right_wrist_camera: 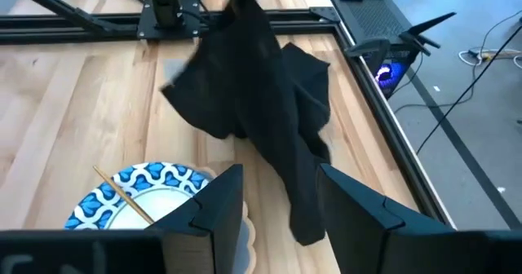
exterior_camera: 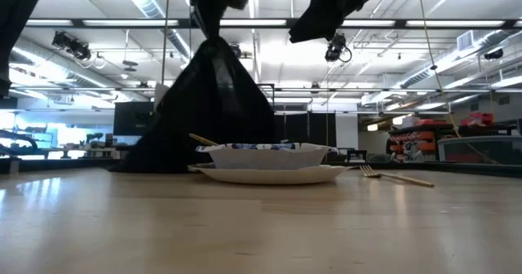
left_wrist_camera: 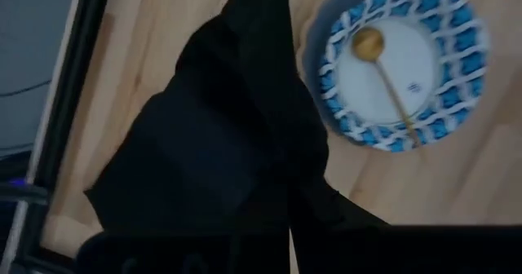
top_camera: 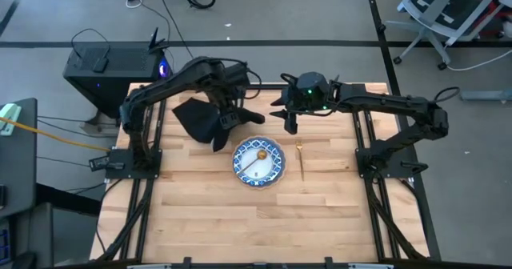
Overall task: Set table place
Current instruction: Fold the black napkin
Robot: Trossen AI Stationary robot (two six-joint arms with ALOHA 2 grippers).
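A bare stretch of the light-wood table (top_camera: 264,221) is seen nearest the camera in the overhead view. Beyond it, at the table's middle, the blue-and-white patterned dish (top_camera: 258,162) is stacked on the blue-grey plate (exterior_camera: 269,174), with the gold spoon (top_camera: 257,161) laid across the dish. The gold fork (top_camera: 302,162) is set flat just beside the plate, on the right arm's side, tines pointing away.

Farther back, the black cloth napkin (top_camera: 200,118) is held pinched at its top by the left gripper (top_camera: 230,101), whose fingers are clamped shut on the cloth. The napkin hangs in a loose cone; its lower folds appear to trail on the wood just beside the plate, on the left arm's side, and whether its tip touches the plate rim cannot be told. The right gripper (top_camera: 291,121) is held above the far edge of the table, beyond the fork, its fingers partly open and nothing between them.

The placing of the napkin is judged to be the step in hand, the other pieces being already set. The next move is likely to call for the cloth to be lowered and drawn flat beside the plate, clear of the dish and spoon, before it is released.
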